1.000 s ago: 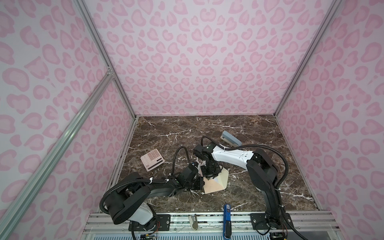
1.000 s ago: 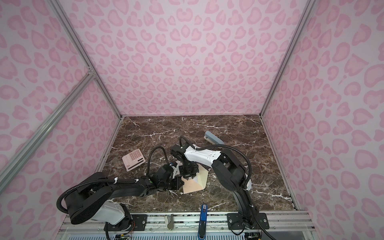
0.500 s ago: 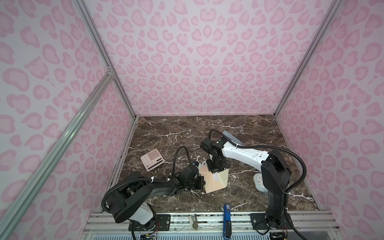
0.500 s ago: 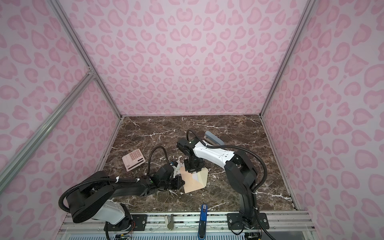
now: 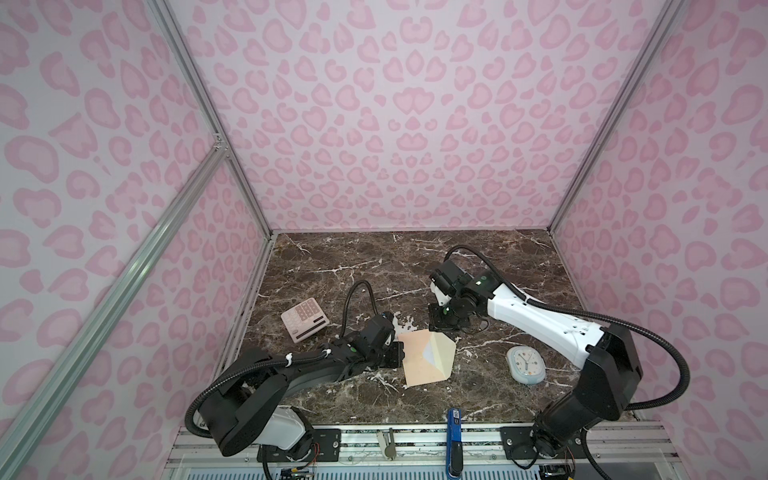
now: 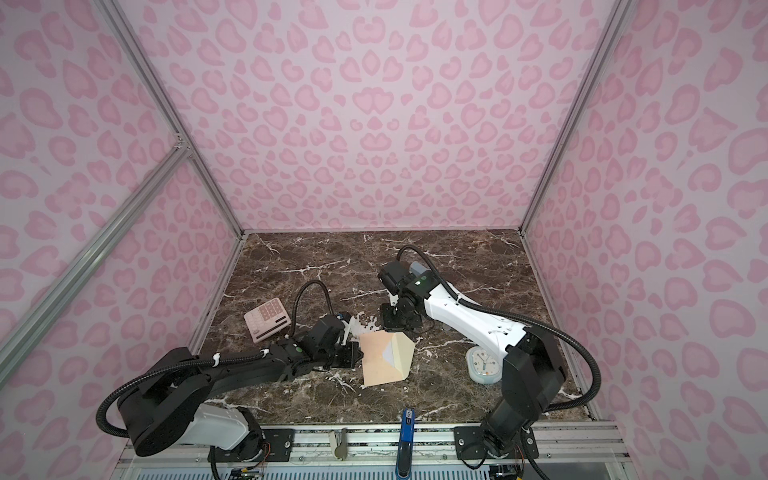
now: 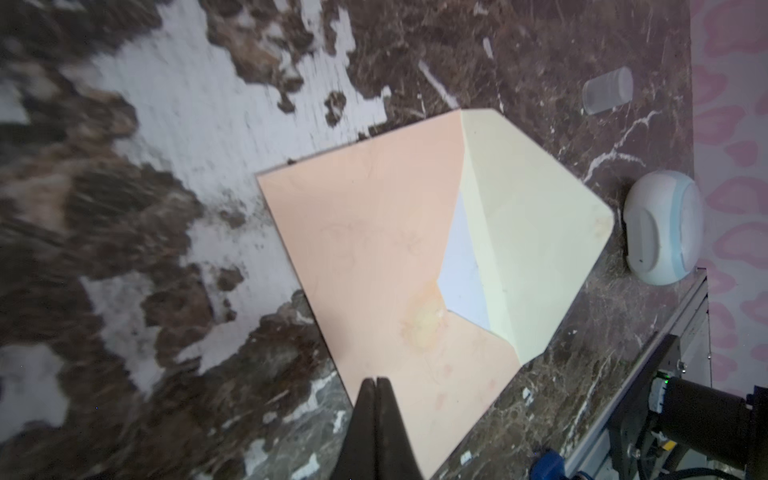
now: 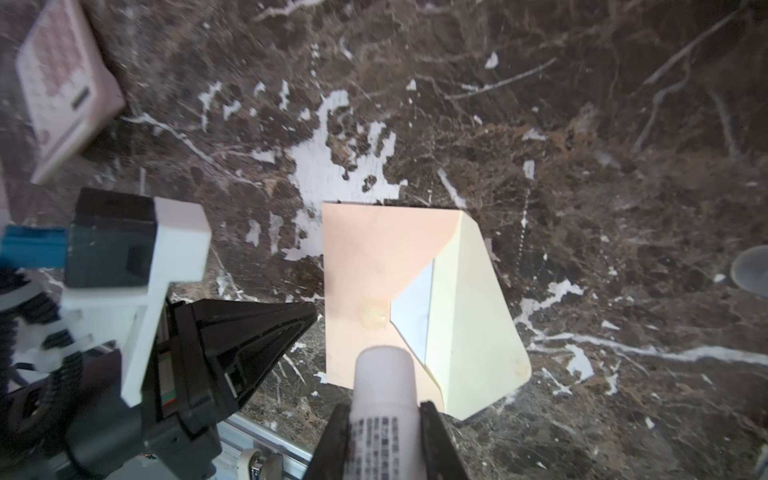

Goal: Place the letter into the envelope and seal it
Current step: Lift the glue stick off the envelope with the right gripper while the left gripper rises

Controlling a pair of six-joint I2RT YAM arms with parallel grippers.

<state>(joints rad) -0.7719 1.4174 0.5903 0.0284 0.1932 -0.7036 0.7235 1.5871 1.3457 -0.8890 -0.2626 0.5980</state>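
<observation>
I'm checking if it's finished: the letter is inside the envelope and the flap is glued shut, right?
Not quite. The letter is inside the envelope, but the flap is open, not glued shut, as the right wrist view shows.

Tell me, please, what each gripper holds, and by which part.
The right gripper holds a glue stick by its labelled body; the left gripper is shut, empty.

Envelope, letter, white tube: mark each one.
envelope (image 7: 374, 249): left wrist view, peach body.
letter (image 7: 461, 274): left wrist view, white sliver inside the opening.
white tube (image 8: 384, 374): right wrist view, plain unprinted end.
</observation>
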